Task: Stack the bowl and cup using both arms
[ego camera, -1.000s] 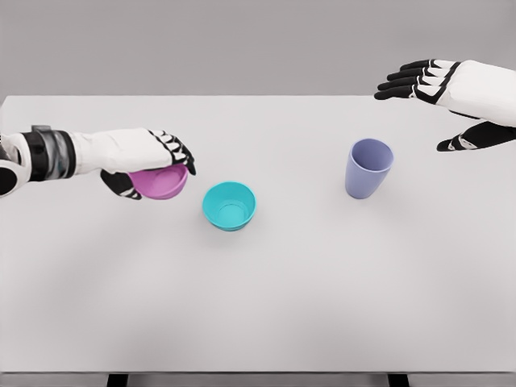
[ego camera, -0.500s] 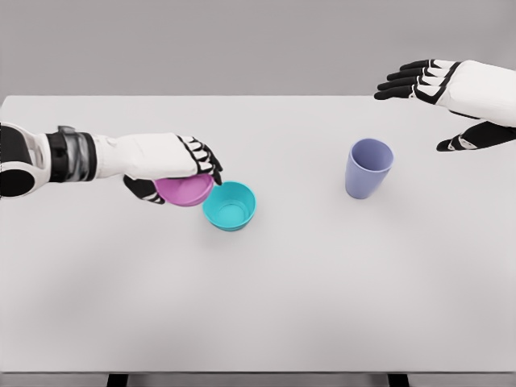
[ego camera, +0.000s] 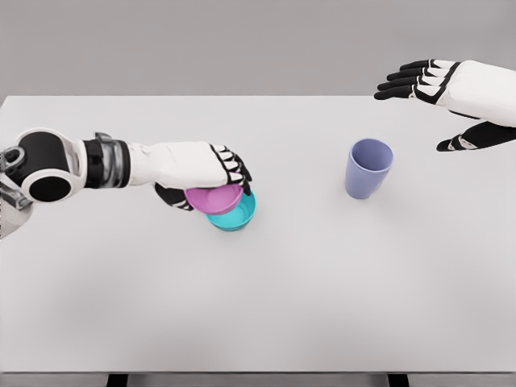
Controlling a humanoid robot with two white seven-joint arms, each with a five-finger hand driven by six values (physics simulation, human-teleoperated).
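Note:
My left hand is shut on a pink bowl, gripping it from above at its rim. The pink bowl hangs just over a teal bowl that rests on the white table, covering the teal bowl's left part. A lavender cup stands upright at the right of the table. My right hand hovers high at the upper right, beyond the cup, with its fingers spread and holding nothing.
The table's far edge runs behind both hands. Two dark table legs show under the front edge.
My left hand has carried the pink bowl to the right, from beside the teal bowl to over it. The right hand and the cup have not moved.

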